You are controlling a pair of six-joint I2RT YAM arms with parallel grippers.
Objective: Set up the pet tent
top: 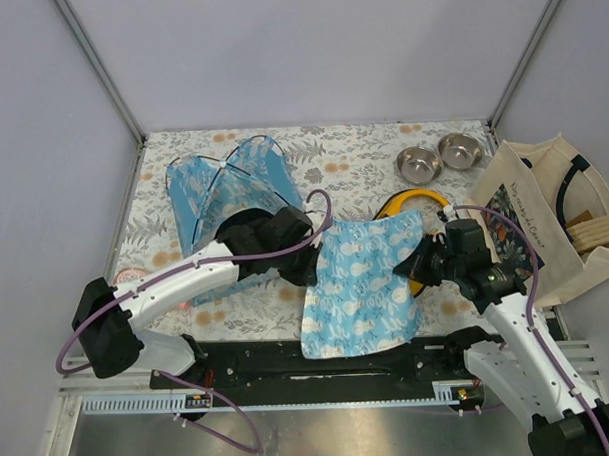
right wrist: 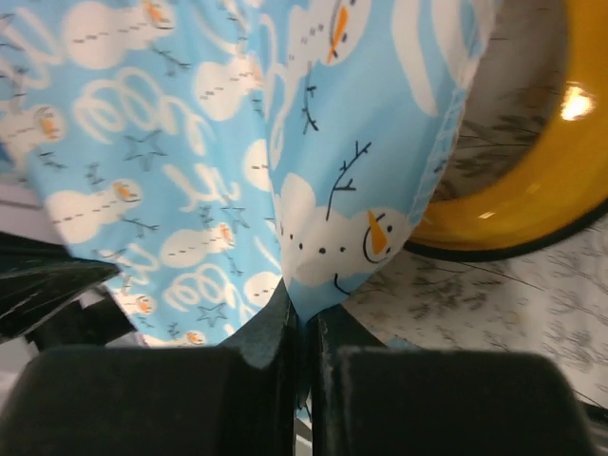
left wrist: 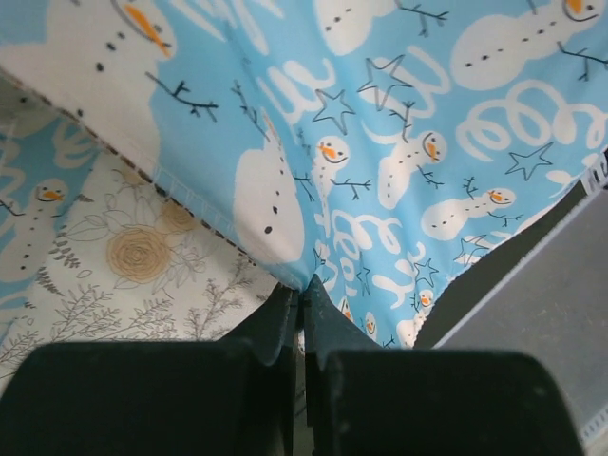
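The pet tent [top: 233, 185] stands popped up at the back-left of the bench [top: 362, 146], with its poles arched, so the main step looks done. The L gripper [left wrist: 302, 299] and R gripper [right wrist: 304, 309] are each pinched tight on opposite edges of the snowman mat [top: 362, 286], which hangs btw them near the front. What is left, I think, is to lay the mat inside the tent.

You get no legible text here. White looping script on blue snowman-print mat [top: 361, 281]: letters not decipherable. Cursive line on cream tote bag [top: 518, 176]: too small for you to read.
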